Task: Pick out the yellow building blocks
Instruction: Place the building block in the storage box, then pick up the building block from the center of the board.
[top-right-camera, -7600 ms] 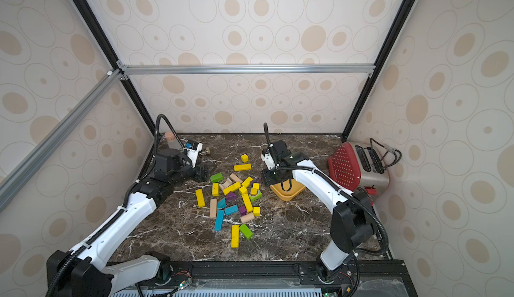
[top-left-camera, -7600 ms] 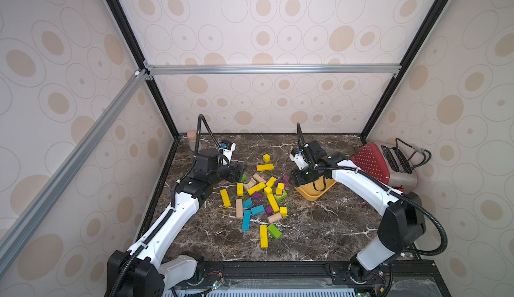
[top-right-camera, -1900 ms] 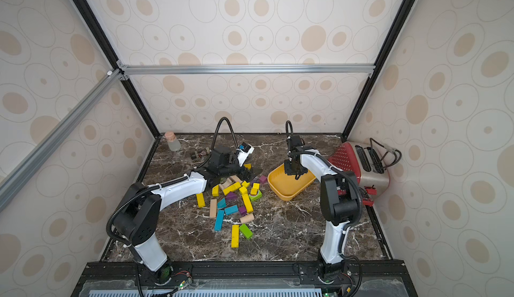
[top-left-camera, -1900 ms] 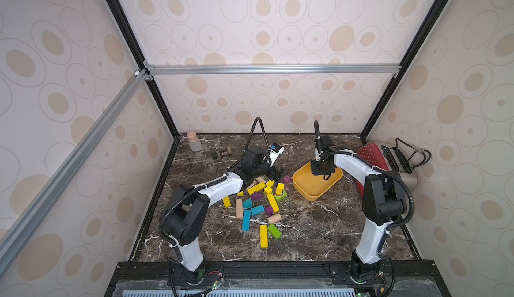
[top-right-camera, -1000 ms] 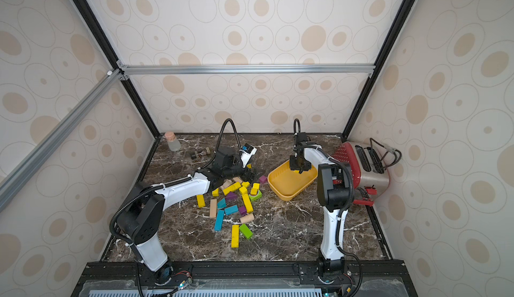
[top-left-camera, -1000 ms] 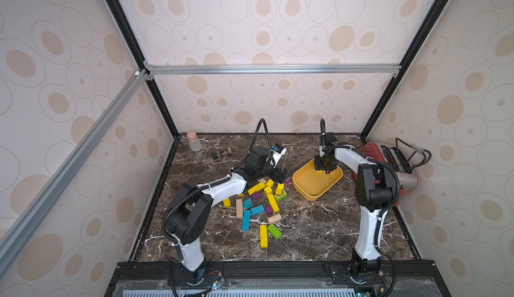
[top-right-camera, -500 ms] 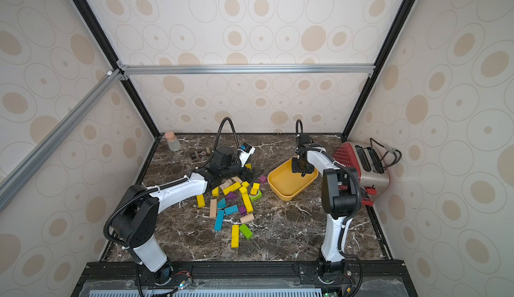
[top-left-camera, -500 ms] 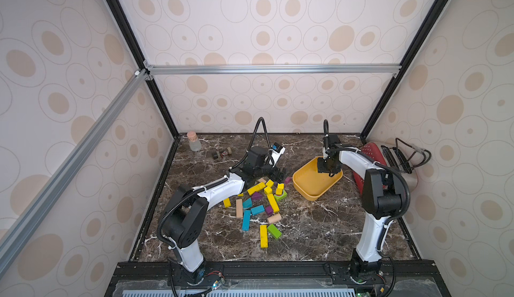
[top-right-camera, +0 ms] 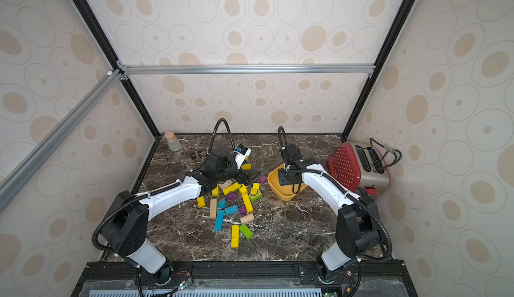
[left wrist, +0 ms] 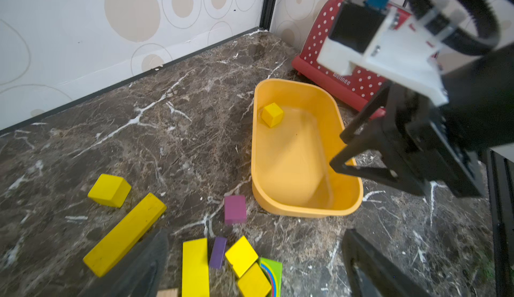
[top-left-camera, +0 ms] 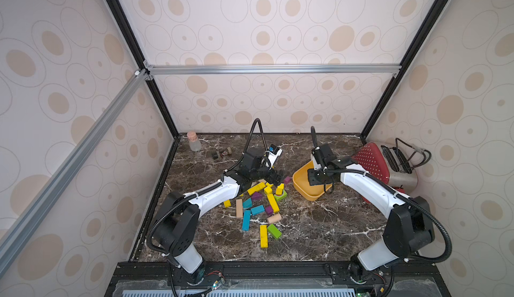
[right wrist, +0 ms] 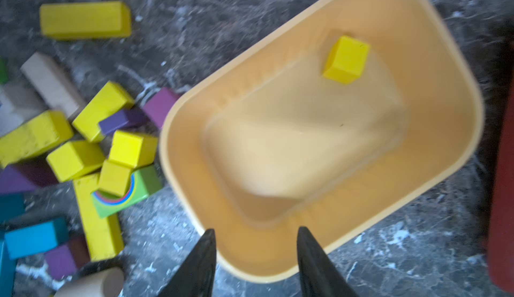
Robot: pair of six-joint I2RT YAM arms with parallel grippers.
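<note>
Orange-yellow plastic bowl [top-left-camera: 304,194] right of centre in both top views [top-right-camera: 283,194], on the dark marble table [top-left-camera: 319,226]. Held exactly one yellow cube [left wrist: 272,115], tucked against the wall at one end; showed up in the right wrist shot too [right wrist: 346,59]. Found the rest of the yellow building blocks [top-left-camera: 272,202] out on the marble, jumbled with teal, purple, green and bare-wood pieces in a heap [top-left-camera: 257,196] at centre frame, just left of the bowl, plus one yellow bar [top-left-camera: 263,240] lower down. Saw the left gripper [top-left-camera: 275,176] low at the upper edge of that heap with jaws spread wide, gripping nothing. Saw the right gripper [right wrist: 256,229] over the bowl's rim with jaws partly apart, gripping nothing either. Clocked a small corked glass bottle [top-left-camera: 194,142] at the upper left of the table, contents too small to tell. For writing: made out white lettering on the base of the red dotted toaster [left wrist: 317,45], at the right edge of the table [top-left-camera: 372,162], something like "Belinee", though blurry. Also spotted printed rainbow arcs on a lime-green block [right wrist: 139,190], with a small yellow block [right wrist: 114,177] sitting on it.
</note>
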